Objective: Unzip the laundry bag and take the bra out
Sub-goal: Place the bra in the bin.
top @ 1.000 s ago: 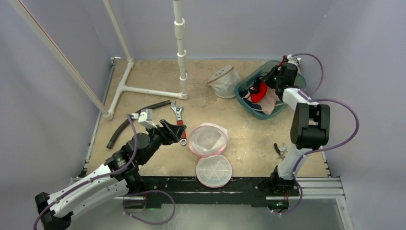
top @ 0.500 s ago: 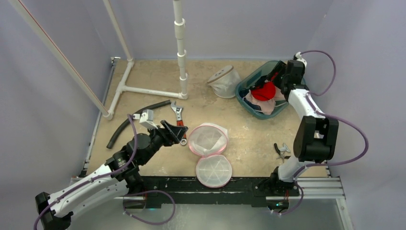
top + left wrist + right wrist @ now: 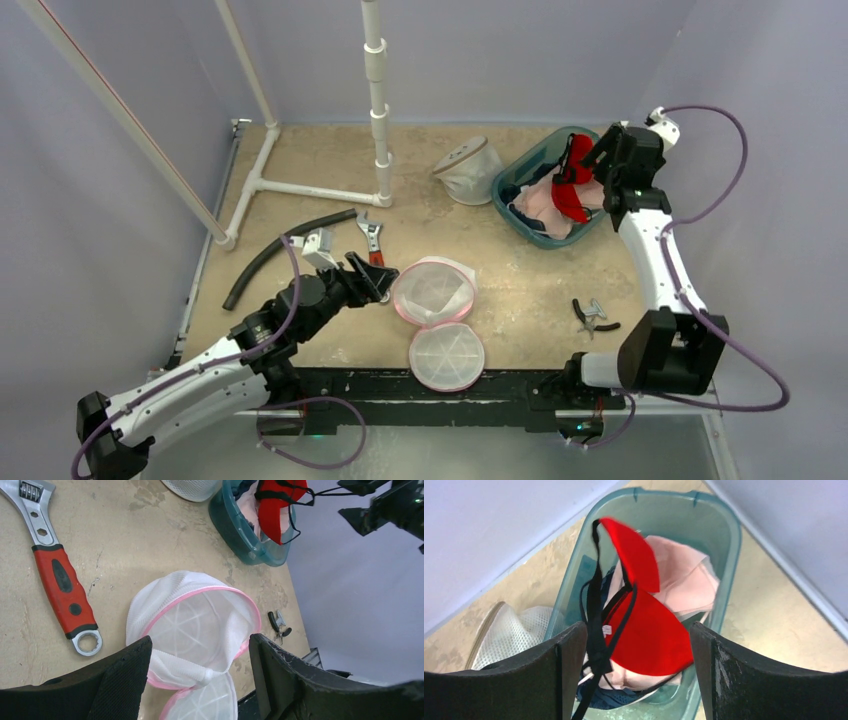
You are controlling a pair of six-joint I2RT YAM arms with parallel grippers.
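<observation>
The white mesh laundry bag [image 3: 433, 290] with pink trim lies unzipped at the table's middle, its round lid [image 3: 446, 355] flipped toward me. My left gripper [image 3: 373, 278] is open just left of it. In the left wrist view the bag [image 3: 195, 625] shows beyond the open left gripper [image 3: 200, 644]. The red bra [image 3: 573, 192] with black straps hangs over the teal bin [image 3: 506, 190]. My right gripper [image 3: 603, 155] is above it, open. In the right wrist view the bra [image 3: 651, 635] hangs between the spread jaws of the right gripper [image 3: 636, 630]. A black strap [image 3: 596, 630] runs beside the left finger; I cannot tell whether it is snagged.
Pink cloth [image 3: 689, 580] and dark blue cloth fill the bin. A second mesh bag [image 3: 470, 170] lies left of the bin. A red-handled wrench [image 3: 372, 245], a black hose [image 3: 285, 250], a white pipe frame [image 3: 380, 100] and pliers [image 3: 592, 315] are on the table.
My right gripper has opened, risen and drawn back to the right of the bin. The bra, gripped before, now dangles higher over the bin. The left gripper has edged toward the bag.
</observation>
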